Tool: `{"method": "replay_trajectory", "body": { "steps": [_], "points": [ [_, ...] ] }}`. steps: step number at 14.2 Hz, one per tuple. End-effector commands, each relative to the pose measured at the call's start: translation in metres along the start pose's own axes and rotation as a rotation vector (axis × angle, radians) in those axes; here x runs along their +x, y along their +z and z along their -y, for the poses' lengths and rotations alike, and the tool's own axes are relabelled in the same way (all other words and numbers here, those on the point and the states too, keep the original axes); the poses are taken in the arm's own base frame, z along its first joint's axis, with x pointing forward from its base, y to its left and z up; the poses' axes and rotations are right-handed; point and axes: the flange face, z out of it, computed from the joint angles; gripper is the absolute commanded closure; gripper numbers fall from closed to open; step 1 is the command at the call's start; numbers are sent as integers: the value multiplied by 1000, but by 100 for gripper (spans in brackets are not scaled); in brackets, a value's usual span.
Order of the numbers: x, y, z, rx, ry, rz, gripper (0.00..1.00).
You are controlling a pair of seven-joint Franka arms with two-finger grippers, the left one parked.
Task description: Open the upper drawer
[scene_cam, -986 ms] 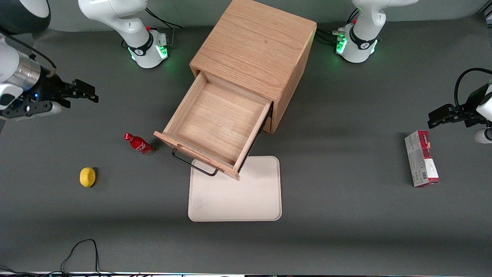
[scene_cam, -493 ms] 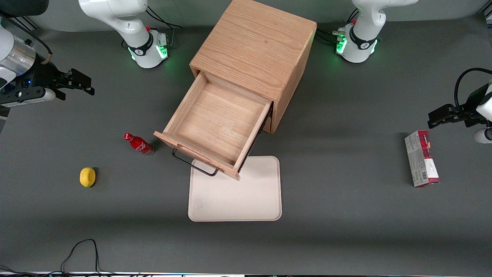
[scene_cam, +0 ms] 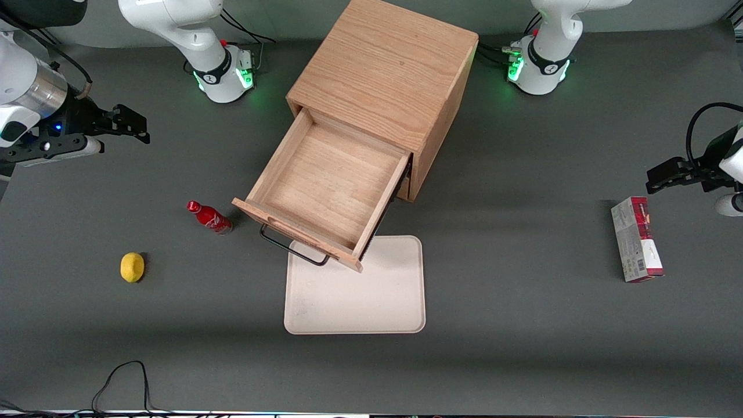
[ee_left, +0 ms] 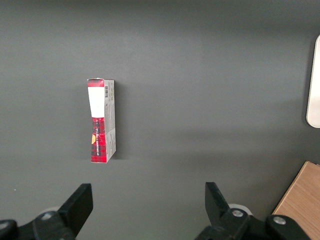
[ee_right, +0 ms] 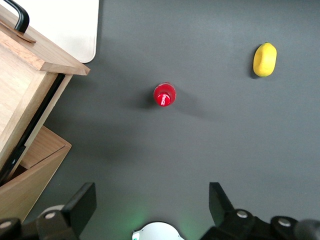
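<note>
light oak upper drawer with black bar handle: pulled fully out | black two-finger gripper: jaws apart, holding nothing, well apart from drawer, toward working arm's end

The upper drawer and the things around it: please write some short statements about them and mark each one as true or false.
1. The upper drawer is pulled far out of the cabinet. True.
2. A lemon lies inside the upper drawer. False: its tray holds nothing; the lemon lies on the table, toward the working arm's end.
3. The gripper holds the drawer's black handle. False: it hangs over the table well away from the handle, jaws open and holding nothing.
4. The red bottle stands upright on the table beside the drawer's front. True.
5. The white tray sits on top of the cabinet. False: it lies on the table in front of the drawer, partly under its front.
</note>
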Motion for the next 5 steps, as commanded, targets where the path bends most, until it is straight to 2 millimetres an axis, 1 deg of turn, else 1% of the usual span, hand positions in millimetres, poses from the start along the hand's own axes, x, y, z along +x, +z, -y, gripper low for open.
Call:
{"method": "replay_trajectory", "body": {
  "steps": [1,5],
  "points": [
    [3,-6,-1,-20,4,10,0],
    [5,-1,0,-16,10,19,0]
  ]
}}
